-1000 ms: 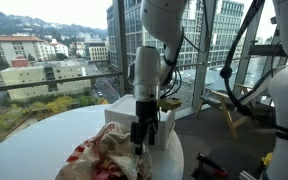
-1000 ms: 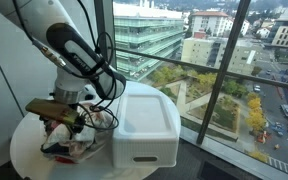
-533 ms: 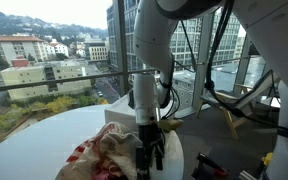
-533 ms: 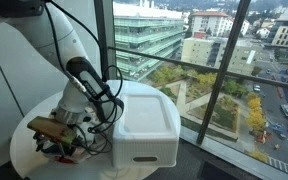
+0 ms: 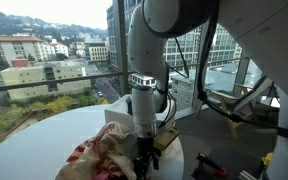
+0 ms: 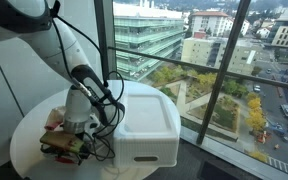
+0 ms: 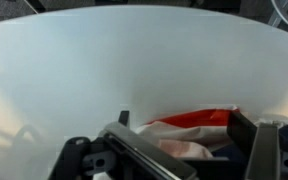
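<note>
A crumpled red and white cloth (image 5: pixel 99 155) lies on the round white table (image 5: pixel 34 135). My gripper (image 5: pixel 144 162) points straight down at the cloth's edge, right beside a white lidded bin (image 5: pixel 170 143). In the wrist view the gripper (image 7: pixel 199 150) stands open, with the cloth (image 7: pixel 199 125) bunched between the two fingers (image 7: pixel 264 145). The jaws do not press on the fabric. In an exterior view the gripper (image 6: pixel 64 147) sits low over the table (image 6: pixel 29 160), and only a scrap of the cloth (image 6: pixel 52 119) shows behind it.
The white bin (image 6: pixel 149 125) takes up the window side of the table. Floor-to-ceiling windows (image 6: pixel 224 80) stand close behind it. Wooden furniture and cables (image 5: pixel 234 105) stand on the floor past the table.
The arm has come down about a hand's height, bringing the gripper from above the cloth to around it. The jaws have stayed open.
</note>
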Robot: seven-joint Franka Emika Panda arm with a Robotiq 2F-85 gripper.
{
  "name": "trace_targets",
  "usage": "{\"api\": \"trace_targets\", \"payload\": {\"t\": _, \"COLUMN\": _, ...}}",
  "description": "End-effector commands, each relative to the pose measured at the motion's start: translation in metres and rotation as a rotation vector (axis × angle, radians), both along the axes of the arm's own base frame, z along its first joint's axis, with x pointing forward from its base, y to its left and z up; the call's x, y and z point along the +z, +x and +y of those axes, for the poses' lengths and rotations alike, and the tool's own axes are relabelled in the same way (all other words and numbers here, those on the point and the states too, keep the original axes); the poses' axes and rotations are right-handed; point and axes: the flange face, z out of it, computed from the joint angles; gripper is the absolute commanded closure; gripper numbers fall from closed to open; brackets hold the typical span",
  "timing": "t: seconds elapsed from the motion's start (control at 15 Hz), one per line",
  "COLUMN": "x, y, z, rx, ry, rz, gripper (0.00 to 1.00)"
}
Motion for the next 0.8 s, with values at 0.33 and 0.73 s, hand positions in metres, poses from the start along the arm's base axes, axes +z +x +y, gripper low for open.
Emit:
{"api": "trace_targets", "payload": {"t": 0.33, "x": 0.0, "y": 0.013, "z": -0.003, "rx": -0.159, "ry": -0.178, "rz": -0.245, "gripper": 0.0}}
{"api": "trace_targets", "payload": {"t": 0.73, "x": 0.0, "y": 0.0, "z": 0.001, "rx": -0.243, "ry": -0.201, "rz": -0.251, "gripper": 0.0}}
